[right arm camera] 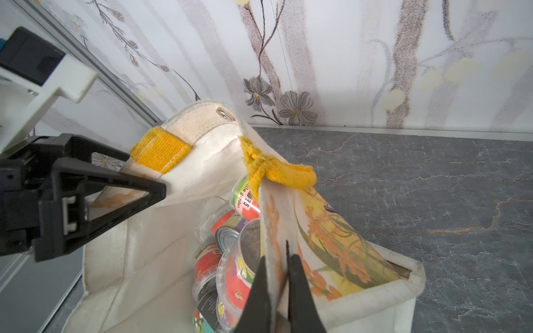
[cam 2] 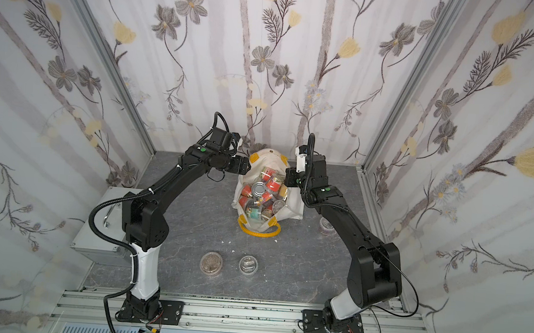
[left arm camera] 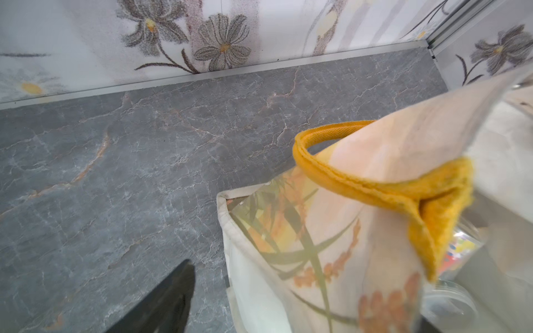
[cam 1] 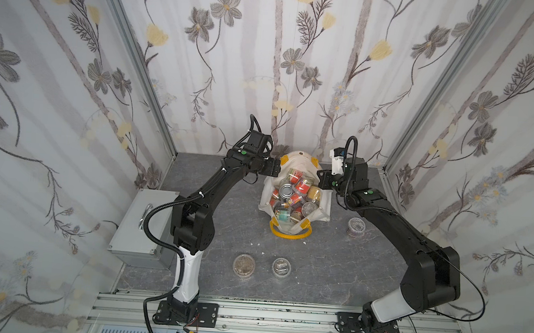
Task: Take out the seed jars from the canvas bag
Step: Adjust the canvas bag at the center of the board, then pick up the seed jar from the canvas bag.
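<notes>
The canvas bag (cam 1: 295, 159) stands open mid-table, and several seed jars (cam 1: 301, 186) with red labels are piled inside it. Three more seed jars rest on the table: two in front (cam 1: 244, 265) (cam 1: 281, 267) and one to the right (cam 1: 356, 226). My right gripper (right arm camera: 277, 259) is shut on the bag's right rim, with cream fabric pinched between its fingers. My left gripper (cam 1: 275, 171) is at the bag's far-left rim. Its jaws stand apart around the bag wall (left arm camera: 403, 150), and one finger (left arm camera: 164, 299) is clear of the cloth.
A silver pull-tab tin can (cam 1: 286, 190) lies among the jars in the bag. A grey metal box (cam 1: 141, 226) with a handle sits at the table's left edge. The bag's yellow handle (cam 1: 289, 235) droops toward the front. Flowered walls close in three sides.
</notes>
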